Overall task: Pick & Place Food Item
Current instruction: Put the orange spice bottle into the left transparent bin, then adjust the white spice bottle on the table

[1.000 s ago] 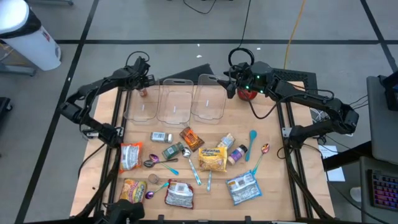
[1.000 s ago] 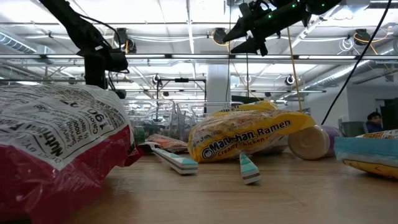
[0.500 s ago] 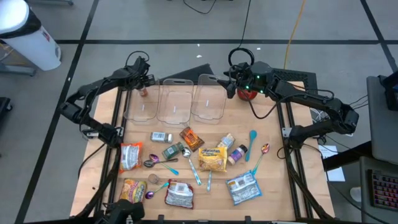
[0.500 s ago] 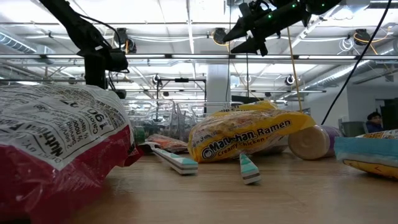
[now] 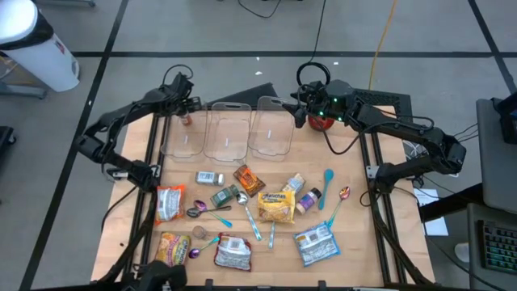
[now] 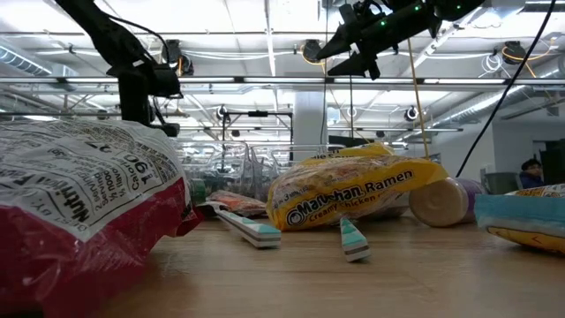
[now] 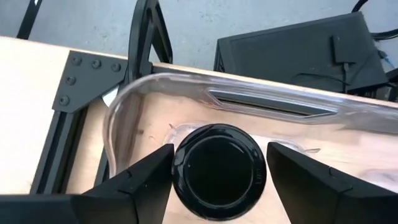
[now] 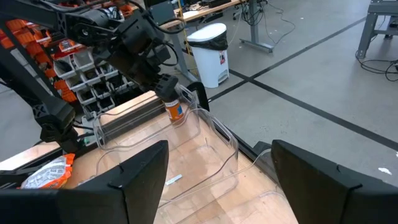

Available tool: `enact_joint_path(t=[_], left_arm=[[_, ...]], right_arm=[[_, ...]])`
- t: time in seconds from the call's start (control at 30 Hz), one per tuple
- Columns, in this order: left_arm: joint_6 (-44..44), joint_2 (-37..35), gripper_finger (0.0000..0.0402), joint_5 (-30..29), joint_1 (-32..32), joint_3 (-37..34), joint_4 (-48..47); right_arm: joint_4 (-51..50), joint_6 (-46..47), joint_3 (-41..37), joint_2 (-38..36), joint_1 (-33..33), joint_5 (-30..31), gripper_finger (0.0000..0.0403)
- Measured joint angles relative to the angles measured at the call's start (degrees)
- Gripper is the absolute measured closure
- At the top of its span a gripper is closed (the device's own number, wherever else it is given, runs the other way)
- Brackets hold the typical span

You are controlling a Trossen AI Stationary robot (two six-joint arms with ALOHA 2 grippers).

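Note:
A small jar with a black lid (image 7: 219,171) and an orange label (image 8: 176,110) stands upright in the far-left corner of the leftmost of three clear containers (image 5: 184,137). My left gripper (image 7: 221,152) hovers over it, slanting down, with one finger on each side of the lid. It also shows as the left gripper (image 5: 185,107) in the high view. My right gripper (image 8: 221,168) is open with nothing between its fingers, held high and nearly level over the rightmost container (image 5: 272,129). My left gripper stands around the jar's black lid (image 7: 186,168), coming at it from above on a slant. The finger edges lie right beside the lid's rim, and I cannot tell whether they touch it. The jar rests on the container's floor.
Food packets, small jars and spoons lie scattered over the table's near half, among them a yellow ramen packet (image 5: 276,207) and a red-and-white bag (image 5: 170,202). A red object (image 5: 321,123) sits at the far right beside the rightmost container. The middle container (image 5: 228,133) holds nothing.

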Motion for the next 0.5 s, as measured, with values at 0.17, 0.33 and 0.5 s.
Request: enact_joint_path(t=[0.17, 0.33, 0.5], left_arm=[[1.09, -2.38, 0.0156, 0.05, 0.0, 0.0, 0.1], [2.79, -4.7, 0.0165, 1.91, -0.01, 0.0, -1.41], [4.29, -7.99, 0.0176, 9.09, 0.0, 0.0, -2.16]], right_arm=[[0.0, -0.39, 0.0, 0.0, 0.0, 0.0, 0.0124], [0.01, -0.39, 0.0, 0.0, 0.0, 0.0, 0.0124], [1.17, -0.41, 0.0, 0.0, 0.0, 0.0, 0.0124]])
